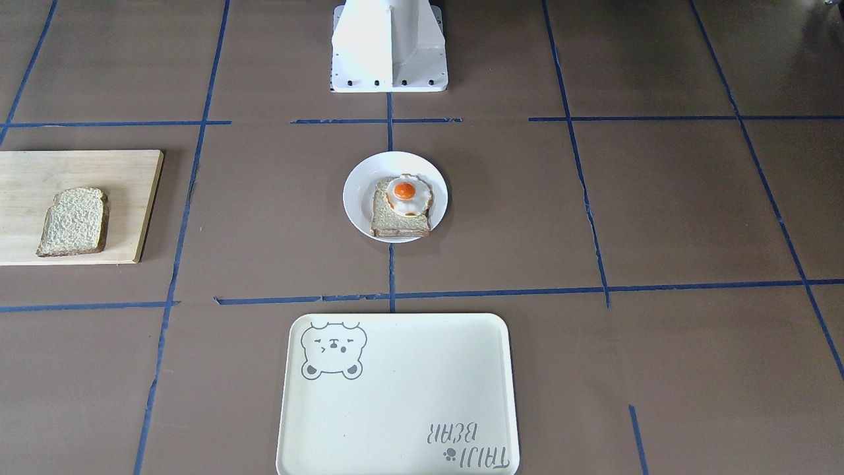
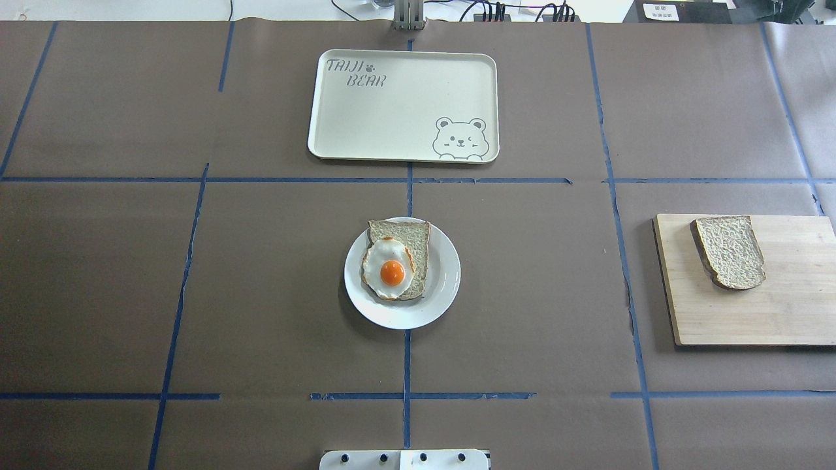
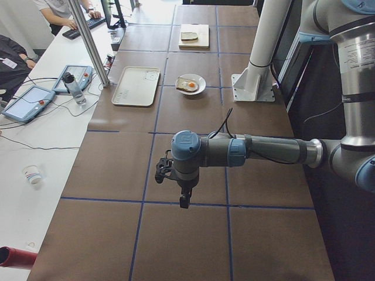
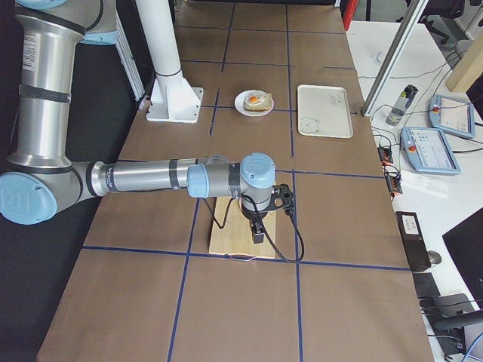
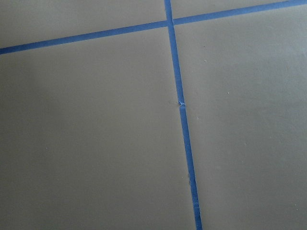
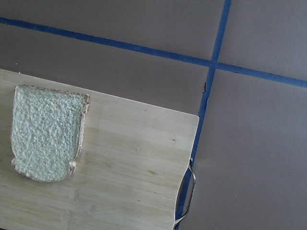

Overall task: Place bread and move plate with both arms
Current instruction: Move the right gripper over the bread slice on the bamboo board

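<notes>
The plate (image 2: 444, 281), small, round and white, sits at the middle of the brown-papered table (image 2: 274, 287), straddling a line of blue tape. On it lies a slice of toast (image 2: 418, 245) topped with a fried egg (image 2: 390, 271); the egg overhangs the slice on the side toward the robot's left.

The bread (image 2: 730, 251) is not on the plate. It lies flat, rough face up, on a wooden cutting board (image 2: 771, 313) well apart from the plate, toward the robot's right end of the table.

Beyond the plate, away from the robot, lies a cream tray (image 2: 392, 111) with a bear print. On the plate's robot side stands the white pedestal (image 1: 389, 46).

The right gripper (image 4: 257, 230) hangs over the cutting board, far from the plate, and its wrist camera looks down on the bread and a board corner. The left gripper (image 3: 184, 198) hangs over bare paper, well away from the plate on the opposite side. Both claws show only in the side views, so I cannot tell how far either is open, but neither has hold of anything.
</notes>
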You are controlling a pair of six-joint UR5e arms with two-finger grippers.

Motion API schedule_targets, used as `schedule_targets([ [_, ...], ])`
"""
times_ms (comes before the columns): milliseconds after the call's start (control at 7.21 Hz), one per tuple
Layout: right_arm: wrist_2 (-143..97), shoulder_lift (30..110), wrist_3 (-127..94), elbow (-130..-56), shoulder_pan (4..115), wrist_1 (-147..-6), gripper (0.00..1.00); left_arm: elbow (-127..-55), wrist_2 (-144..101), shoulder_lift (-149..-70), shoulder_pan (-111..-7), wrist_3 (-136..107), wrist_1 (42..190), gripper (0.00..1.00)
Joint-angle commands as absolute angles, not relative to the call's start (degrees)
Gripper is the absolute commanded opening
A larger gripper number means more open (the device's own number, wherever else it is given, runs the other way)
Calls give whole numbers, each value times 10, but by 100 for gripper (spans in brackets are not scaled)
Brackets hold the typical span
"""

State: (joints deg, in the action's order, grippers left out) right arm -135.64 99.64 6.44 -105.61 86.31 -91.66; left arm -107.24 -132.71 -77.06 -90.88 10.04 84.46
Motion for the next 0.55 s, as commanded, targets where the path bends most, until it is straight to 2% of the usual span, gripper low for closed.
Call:
schedule_targets([
  [0,-1356,998,65,-1056,863,-917,100,-1074,-1328,-771,-909,99,845,100],
  [277,-1357,992,15,-1056,841,-914,99,-1072,-1329,-769,-907,98,846,100],
  [416,-1356,991,-87,-1049,804,-834,99,-1076,-1332,-779,-906,95,847,100],
])
